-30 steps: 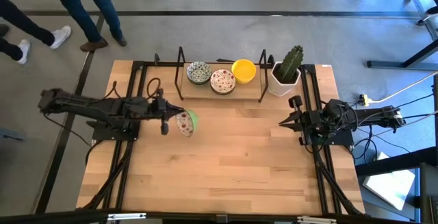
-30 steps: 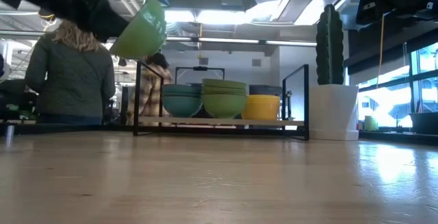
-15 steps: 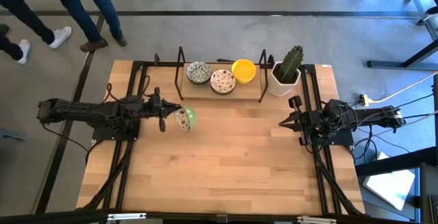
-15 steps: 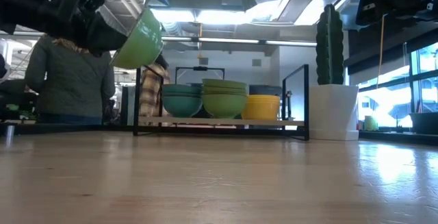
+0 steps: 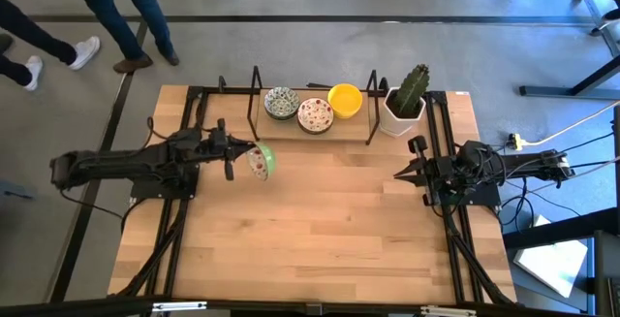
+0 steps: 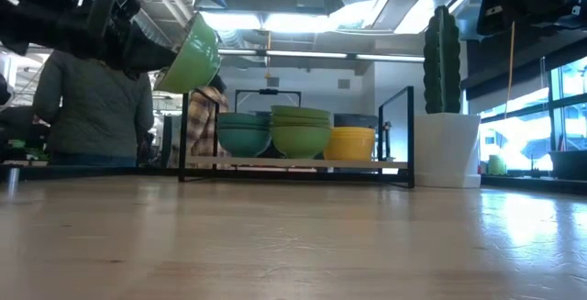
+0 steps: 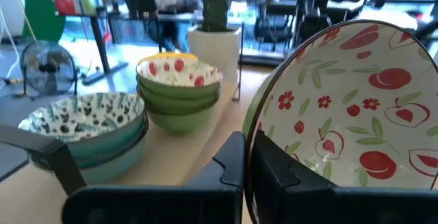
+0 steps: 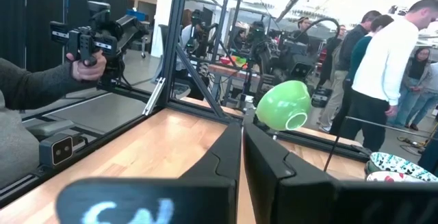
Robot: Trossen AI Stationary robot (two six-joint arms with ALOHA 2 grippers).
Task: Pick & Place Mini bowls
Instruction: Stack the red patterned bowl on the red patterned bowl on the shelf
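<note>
My left gripper (image 5: 248, 159) is shut on a mini bowl (image 5: 262, 163), green outside and white inside with red fruit and green leaves (image 7: 342, 114). It hangs in the air over the table's far left part, just short of the rack (image 5: 255, 104). The low view shows the bowl (image 6: 193, 50) high above the wood. On the rack stand three stacks: green-blue patterned bowls (image 5: 282, 103), red-speckled bowls (image 5: 315, 114) and yellow bowls (image 5: 345, 99). My right gripper (image 5: 399, 174) waits shut at the table's right side. My left gripper holds the bowl by its rim (image 7: 254, 125), one finger inside (image 7: 280, 176) and one outside (image 7: 231, 166). The fingers reach in level from the table's left. The bowl is lifted clear and tipped steeply, nearly on its edge.
A white pot with a green cactus (image 5: 405, 102) stands right of the rack at the far edge. Black rails (image 5: 184, 210) run along both sides of the table. People stand on the floor beyond the far edge (image 5: 126, 16). Bare wood (image 5: 320, 230) lies between the arms.
My left gripper has carried the bowl toward the table's far edge, closer to the rack, keeping it shut on the rim and in the air. The bowl has stayed tipped. My right arm has kept still.
</note>
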